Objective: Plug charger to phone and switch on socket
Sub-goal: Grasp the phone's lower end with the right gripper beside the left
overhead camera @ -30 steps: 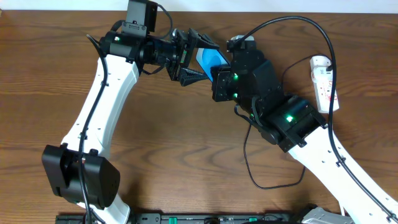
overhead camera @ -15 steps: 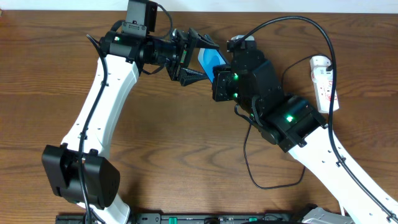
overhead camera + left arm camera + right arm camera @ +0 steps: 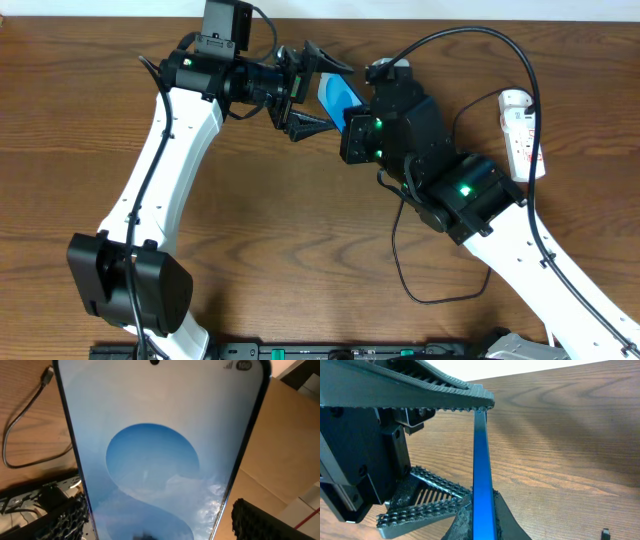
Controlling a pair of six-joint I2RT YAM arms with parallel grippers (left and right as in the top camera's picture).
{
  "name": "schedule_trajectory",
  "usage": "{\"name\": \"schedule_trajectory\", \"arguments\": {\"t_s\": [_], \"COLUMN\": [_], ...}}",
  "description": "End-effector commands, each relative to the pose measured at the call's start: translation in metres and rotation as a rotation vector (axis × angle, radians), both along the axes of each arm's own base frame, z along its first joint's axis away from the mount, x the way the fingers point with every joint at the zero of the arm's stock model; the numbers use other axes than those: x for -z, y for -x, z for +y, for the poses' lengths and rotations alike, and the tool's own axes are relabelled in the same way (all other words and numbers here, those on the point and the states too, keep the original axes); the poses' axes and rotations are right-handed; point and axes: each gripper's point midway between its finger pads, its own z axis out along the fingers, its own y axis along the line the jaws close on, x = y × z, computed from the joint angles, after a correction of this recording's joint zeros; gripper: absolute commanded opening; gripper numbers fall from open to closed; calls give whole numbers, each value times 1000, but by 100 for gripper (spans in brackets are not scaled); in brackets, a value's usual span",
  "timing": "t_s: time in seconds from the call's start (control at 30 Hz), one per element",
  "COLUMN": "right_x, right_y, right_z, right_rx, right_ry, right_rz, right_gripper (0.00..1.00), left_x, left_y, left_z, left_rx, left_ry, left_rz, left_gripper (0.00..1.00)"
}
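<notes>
The phone (image 3: 160,450), blue screen lit, is held off the table on its edge. In the overhead view a blue part of the phone (image 3: 338,95) shows between the arms. My right gripper (image 3: 481,522) is shut on the phone's lower edge (image 3: 481,470). My left gripper (image 3: 160,527) is open, one finger on each side of the phone, with a gap on the right side; overhead it is at the phone's left (image 3: 320,90). The charger's thin black cable (image 3: 400,255) loops on the table, and its connector tip (image 3: 47,375) lies loose. The socket (image 3: 522,135) lies at the far right.
My right arm's body (image 3: 430,150) covers part of the right side of the table. A thick black arm cable (image 3: 480,35) arcs over the socket. My left arm's base (image 3: 130,285) stands at the front left. Brown board surfaces (image 3: 290,445) show behind the phone.
My left gripper's fingers have spread a little wider around the phone. The phone and the right arm have stayed in place.
</notes>
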Motion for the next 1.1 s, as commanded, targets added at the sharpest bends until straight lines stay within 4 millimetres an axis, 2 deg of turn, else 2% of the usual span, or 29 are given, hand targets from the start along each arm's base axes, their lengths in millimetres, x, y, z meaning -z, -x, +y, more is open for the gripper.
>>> {"name": "schedule_trajectory", "arguments": {"t_s": [0.0, 0.2, 0.47, 0.53, 0.57, 0.63, 0.83, 1.07], "right_x": [-16, -29, -42, -41, -41, -40, -39, -41], "right_y": [-6, -21, -25, -24, -23, -21, -18, -19], "right_z": [-11, -32, -40, -38, -36, -32, -23, -23], "right_rx": [110, 310, 520, 561, 575, 594, 687, 752], "right_ry": [-47, -162, -522, -605, -648, -718, -947, -1069], "right_rz": [-32, -53, 50, 93, 119, 166, 316, 371], "right_gripper": [1, 1, 1, 1, 1, 1, 1, 1], "left_x": [-19, -16, -17, -19, -21, -25, -28, -28], "left_y": [6, 3, 0, -3, -4, -7, -9, -9], "left_z": [1, 2, 2, 1, 1, 0, -1, -1], "left_rx": [11, -5, -42, -52, -55, -54, -62, -62], "left_ry": [26, 6, 13, 22, 27, 43, 52, 52], "left_rz": [-41, -46, 14, 15, 13, 2, 3, 4], "left_gripper": [93, 93, 93, 92, 87, 83, 83, 83]}}
